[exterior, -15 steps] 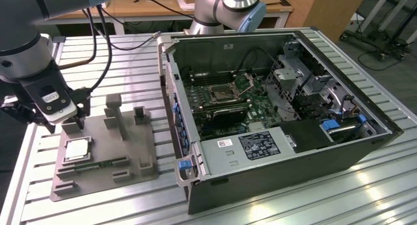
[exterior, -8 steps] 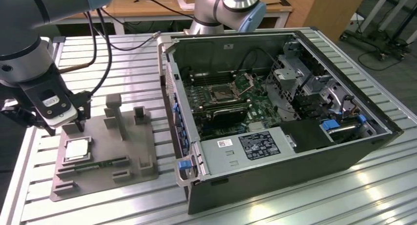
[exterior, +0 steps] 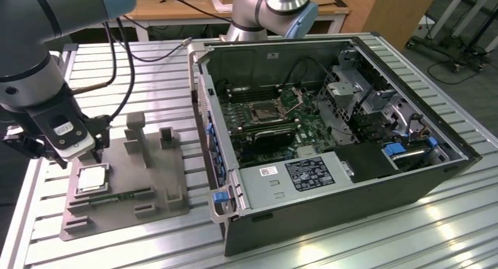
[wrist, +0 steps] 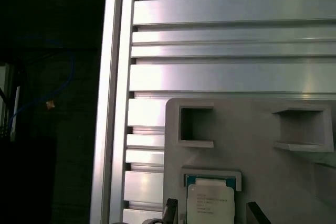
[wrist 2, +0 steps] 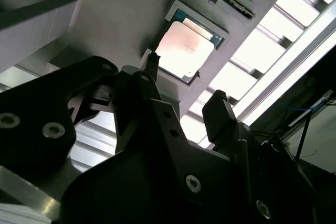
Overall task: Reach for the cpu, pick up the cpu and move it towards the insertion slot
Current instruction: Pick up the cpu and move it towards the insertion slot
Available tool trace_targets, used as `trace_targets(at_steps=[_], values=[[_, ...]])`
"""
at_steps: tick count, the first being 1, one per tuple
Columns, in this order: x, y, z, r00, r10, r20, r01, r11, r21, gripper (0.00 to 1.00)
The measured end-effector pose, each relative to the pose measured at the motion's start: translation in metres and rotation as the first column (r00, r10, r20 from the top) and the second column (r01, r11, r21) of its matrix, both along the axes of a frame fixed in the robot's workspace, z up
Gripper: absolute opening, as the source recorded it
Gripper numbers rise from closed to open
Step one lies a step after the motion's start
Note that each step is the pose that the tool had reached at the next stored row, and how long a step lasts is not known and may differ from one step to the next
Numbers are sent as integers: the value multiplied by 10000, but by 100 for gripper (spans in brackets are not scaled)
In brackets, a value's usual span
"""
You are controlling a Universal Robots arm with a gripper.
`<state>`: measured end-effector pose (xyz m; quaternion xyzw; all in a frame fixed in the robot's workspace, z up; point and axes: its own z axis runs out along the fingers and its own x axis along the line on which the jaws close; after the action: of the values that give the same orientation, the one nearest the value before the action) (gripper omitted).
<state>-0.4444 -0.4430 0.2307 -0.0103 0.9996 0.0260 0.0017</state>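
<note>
Early in the task, by the look of it. In the exterior view, gripper (exterior: 81, 158) poised low over the grey tray (exterior: 155, 190) on the counter (exterior: 374, 245), directly above the cpu (exterior: 92, 177). Holding nothing: fingers spread apart, no contact with the chip's edges to be seen.

In both wrist views, cpu (wrist 2: 185, 51) (wrist: 210, 200) lying flat in its square recess of the tray, silvery lid up, lined up beneath the gap between the fingertips (wrist: 170, 209), one tip to each side. Cannot tell how much air is left under the tips.

Judged done: most of the reach, with the gripper centred over the chip and aligned with its sides.

Judged not yet done: closing on the cpu, lifting it out of the recess, carrying it across.

Well apart from the gripper, off toward the exterior view's right, the insertion slot (exterior: 260, 111): a dark square with a metal frame on the green board (exterior: 311, 135) inside the open computer case (exterior: 335, 193). Nothing between gripper and case but the tray's upright posts and bare counter.
</note>
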Motion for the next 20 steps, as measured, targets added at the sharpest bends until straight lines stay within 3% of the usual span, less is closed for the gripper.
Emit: trace_targets(at_steps=[12,14,15,20], values=[[1,-18,-198,10000,8,0,-8,10000,-57,61],[1,-21,-236,10000,7,1,-7,10000,-61,62],[1,-23,-254,10000,6,2,-6,10000,-60,68],[3,-55,-345,10000,-22,2,22,10000,-60,68]])
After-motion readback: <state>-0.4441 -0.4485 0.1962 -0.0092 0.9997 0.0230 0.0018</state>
